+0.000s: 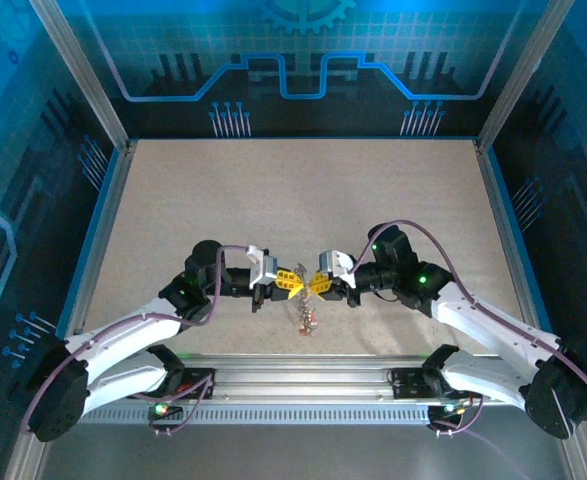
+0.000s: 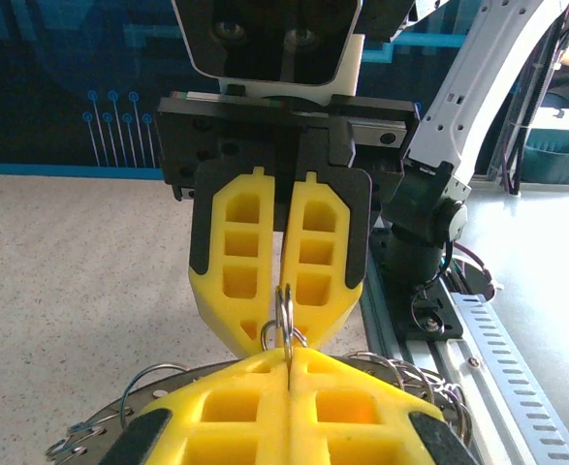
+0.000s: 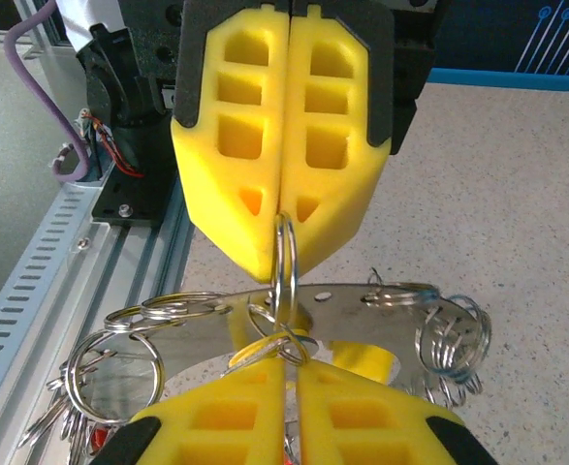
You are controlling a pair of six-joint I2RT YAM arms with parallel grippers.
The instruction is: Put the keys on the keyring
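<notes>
Centre of the near edge: left gripper (image 1: 293,285) and right gripper (image 1: 315,285) meet tip to tip. The left jaws are pinched on one small silver split ring (image 2: 285,308) and the right jaws are slightly open at it, so nothing passes between them. The thin silver metal keyring (image 3: 362,302) with its fringe of small rings hangs under the tips and crowds the space toward the speckled beige counter (image 1: 293,190); contact unclear. A grooved aluminium rail (image 1: 303,378) blocks the near side. White left arm (image 1: 123,340) and white right arm (image 1: 483,320) slant in from both near corners. The far half of the counter is open, side strips too. Blue printed walls (image 1: 303,60) and aluminium posts (image 1: 78,70) close the back and sides.
</notes>
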